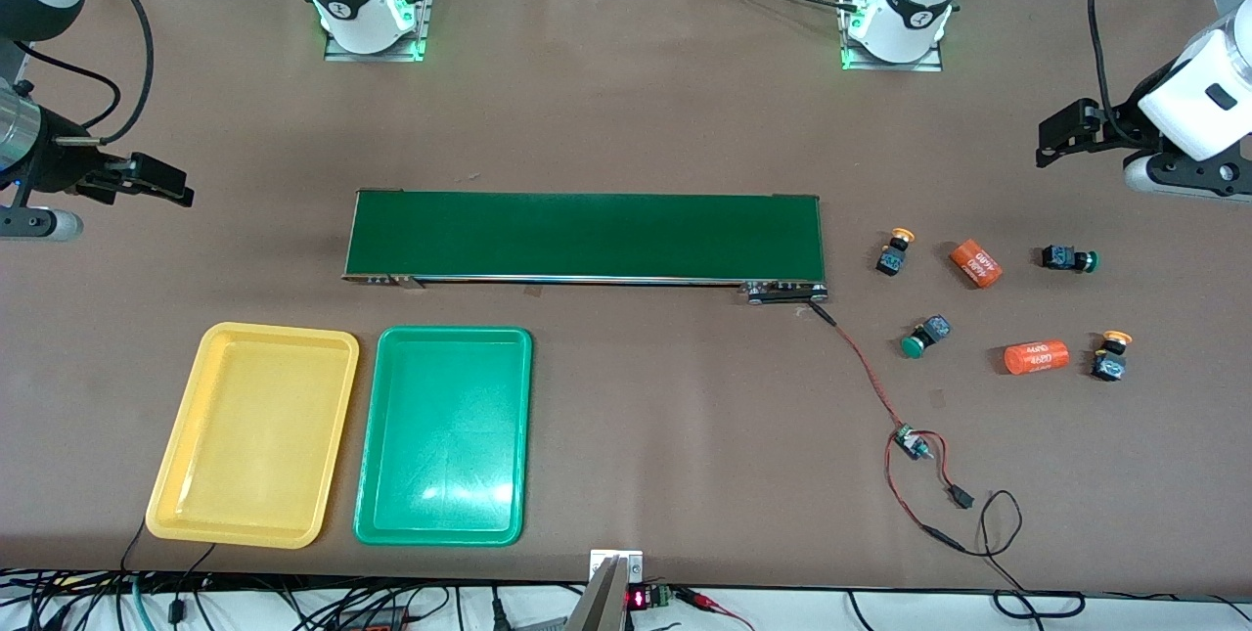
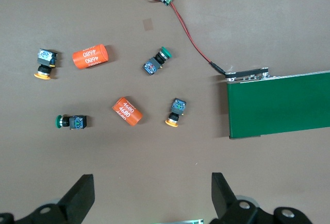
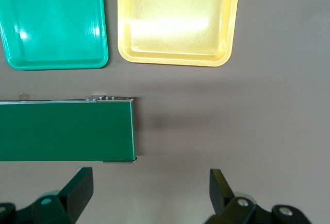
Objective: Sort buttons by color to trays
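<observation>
Plainly nothing is sorted: four buttons (image 1: 1007, 303) lie by the belt's (image 1: 587, 236) end, trays (image 1: 445, 435) bare, left gripper (image 1: 1061, 134) and right gripper (image 1: 147, 181) hovering spread, empty.

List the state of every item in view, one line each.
Left hand: open, empty, up over the table at its own end.
Right hand: open, empty, up at its own end.
Yellow tray: empty.
Green tray: empty.
Yellow-capped buttons: on the table, unsorted.
Green-capped buttons: on their sides, unsorted.
Orange cylinders: lying on their sides.
Conveyor belt: bare.
</observation>
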Controlling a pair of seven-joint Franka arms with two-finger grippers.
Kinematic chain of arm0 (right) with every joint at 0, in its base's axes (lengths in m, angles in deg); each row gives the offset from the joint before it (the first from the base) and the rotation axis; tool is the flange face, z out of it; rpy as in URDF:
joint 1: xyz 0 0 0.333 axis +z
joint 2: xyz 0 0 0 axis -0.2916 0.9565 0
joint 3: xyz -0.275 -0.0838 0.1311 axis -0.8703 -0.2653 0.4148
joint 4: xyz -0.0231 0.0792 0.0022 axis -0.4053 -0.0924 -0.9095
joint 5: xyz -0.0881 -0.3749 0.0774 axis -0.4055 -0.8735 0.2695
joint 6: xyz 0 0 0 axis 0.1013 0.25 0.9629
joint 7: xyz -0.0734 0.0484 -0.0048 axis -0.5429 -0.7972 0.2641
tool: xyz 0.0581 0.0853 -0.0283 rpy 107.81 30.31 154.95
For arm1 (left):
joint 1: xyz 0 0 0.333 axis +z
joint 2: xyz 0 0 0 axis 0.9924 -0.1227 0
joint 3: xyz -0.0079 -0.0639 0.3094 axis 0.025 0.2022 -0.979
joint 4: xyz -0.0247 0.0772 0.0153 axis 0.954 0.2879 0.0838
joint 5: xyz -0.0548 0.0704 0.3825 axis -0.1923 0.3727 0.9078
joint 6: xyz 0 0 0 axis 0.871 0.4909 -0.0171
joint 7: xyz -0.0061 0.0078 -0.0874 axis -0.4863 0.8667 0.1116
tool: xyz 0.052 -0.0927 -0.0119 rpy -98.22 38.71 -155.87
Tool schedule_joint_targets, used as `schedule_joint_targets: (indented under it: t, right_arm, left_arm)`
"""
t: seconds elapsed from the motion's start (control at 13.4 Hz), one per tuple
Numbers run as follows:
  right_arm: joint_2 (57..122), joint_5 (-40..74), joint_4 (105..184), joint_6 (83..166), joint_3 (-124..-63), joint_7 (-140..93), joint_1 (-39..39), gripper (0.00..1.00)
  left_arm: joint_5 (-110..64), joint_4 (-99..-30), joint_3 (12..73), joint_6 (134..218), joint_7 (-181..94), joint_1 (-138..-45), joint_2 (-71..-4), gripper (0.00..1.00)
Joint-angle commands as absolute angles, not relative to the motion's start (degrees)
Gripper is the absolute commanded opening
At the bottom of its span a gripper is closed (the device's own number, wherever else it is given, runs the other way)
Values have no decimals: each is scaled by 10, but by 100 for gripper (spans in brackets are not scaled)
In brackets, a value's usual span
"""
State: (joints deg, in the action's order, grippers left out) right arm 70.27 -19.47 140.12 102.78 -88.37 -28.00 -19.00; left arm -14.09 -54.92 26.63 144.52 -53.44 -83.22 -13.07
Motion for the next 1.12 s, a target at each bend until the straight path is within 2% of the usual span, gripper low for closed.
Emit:
schedule_joint_targets:
  t: [0.0, 0.52, 0.82, 1.04]
  right_arm:
    - [707, -185, 1390, 1025, -883, -285, -192, 100]
    - [707, -185, 1390, 1025, -883, -285, -192, 100]
    - [707, -185, 1390, 1025, -883, -285, -192, 100]
    - [707, -185, 1390, 1027, -883, -285, -192, 100]
  left_arm:
    - [-132, -531, 266, 1435, -541, -831, -139, 100]
    - [-133, -531, 263, 1430, -536, -830, -140, 100]
    - [-139, -532, 263, 1414, -534, -830, -159, 100]
    - [-141, -526, 262, 1403, -545, -831, -200, 100]
